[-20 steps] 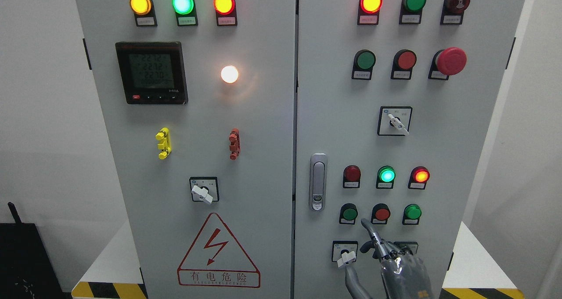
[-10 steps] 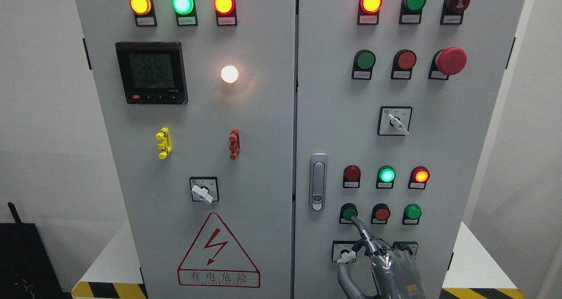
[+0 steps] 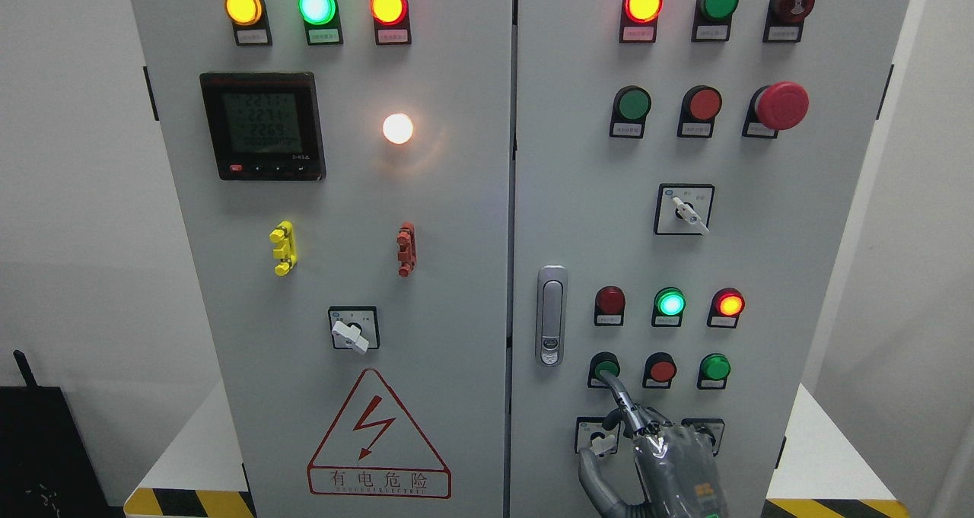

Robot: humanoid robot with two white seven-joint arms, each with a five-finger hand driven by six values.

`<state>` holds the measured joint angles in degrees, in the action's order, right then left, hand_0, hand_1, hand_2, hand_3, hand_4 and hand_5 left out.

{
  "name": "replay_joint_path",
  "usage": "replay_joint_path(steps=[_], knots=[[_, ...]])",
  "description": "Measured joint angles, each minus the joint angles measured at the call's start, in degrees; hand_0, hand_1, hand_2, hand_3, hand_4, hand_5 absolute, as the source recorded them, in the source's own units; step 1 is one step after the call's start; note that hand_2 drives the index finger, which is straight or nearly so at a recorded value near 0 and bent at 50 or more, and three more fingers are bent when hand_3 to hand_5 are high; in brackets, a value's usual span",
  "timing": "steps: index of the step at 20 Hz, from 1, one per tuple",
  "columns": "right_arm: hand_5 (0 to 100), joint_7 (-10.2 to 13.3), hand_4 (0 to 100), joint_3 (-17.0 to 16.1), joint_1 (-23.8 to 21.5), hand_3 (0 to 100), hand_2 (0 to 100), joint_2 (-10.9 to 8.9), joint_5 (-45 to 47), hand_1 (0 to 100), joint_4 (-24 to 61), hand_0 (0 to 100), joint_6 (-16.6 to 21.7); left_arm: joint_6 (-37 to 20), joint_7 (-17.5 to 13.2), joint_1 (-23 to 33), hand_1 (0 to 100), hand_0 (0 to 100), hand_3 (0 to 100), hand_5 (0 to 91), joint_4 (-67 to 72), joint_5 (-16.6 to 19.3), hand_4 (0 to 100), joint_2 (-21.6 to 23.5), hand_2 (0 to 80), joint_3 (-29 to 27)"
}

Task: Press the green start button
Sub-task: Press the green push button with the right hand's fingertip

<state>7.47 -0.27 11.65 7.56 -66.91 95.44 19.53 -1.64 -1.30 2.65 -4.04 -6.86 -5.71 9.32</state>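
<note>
Head view: a grey two-door control cabinet [image 3: 456, 221] fills the picture, and one robot hand shows at its lower right.
Right hand: the right hand [image 3: 662, 457] rises from the bottom edge in front of the right door, its arm coming in right of the middle.
Hand state: the index finger [image 3: 620, 398] is stretched up and to the left; the other fingers are curled in beside the palm and hold nothing.
Contact: the tip of the index finger lies at the lower edge of the green start button [image 3: 606, 367]; whether it is pressing in cannot be told.
Green start button: it is the left one of a row of three near the lower part of the right door, just right of the door handle [image 3: 552, 316].
Row neighbours: a red button [image 3: 662, 369] sits in the middle and a brighter green button [image 3: 715, 367] at the right end.
Lamps above the row: a dark red lamp [image 3: 610, 300], a lit green lamp [image 3: 670, 303] and a lit red lamp [image 3: 729, 303].
Below the row: a selector switch [image 3: 597, 436] sits just left of the hand, partly hidden by the thumb.
Upper right door: a red mushroom button [image 3: 781, 106] stands near the right edge.
Left door: a digital meter [image 3: 262, 125] sits near the upper left, a warning triangle [image 3: 378, 436] at the bottom edge.
</note>
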Motion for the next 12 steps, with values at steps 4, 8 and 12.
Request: replay_joint_path(steps=[4,8,12], knots=[[81,0.33,66,0.08,0.3,55,0,0.01,-0.03,37,-0.61,62,0.0,0.0,0.0,0.0,56,12,0,0.0,0.0,0.0,0,0.0,0.0,0.0],[81,0.4,66,-0.26,0.43,56,0,0.02,-0.05,37,-1.06,63,0.0,0.0,0.0,0.01,56,12,0,0.0,0.0,0.0,0,0.0,0.0,0.0],[81,0.42,66,-0.73,0.55,56,0,0.02,-0.06,37,-1.58,63,0.0,0.0,0.0,0.01,56,12,0,0.0,-0.01,0.0,0,0.0,0.0,0.0]])
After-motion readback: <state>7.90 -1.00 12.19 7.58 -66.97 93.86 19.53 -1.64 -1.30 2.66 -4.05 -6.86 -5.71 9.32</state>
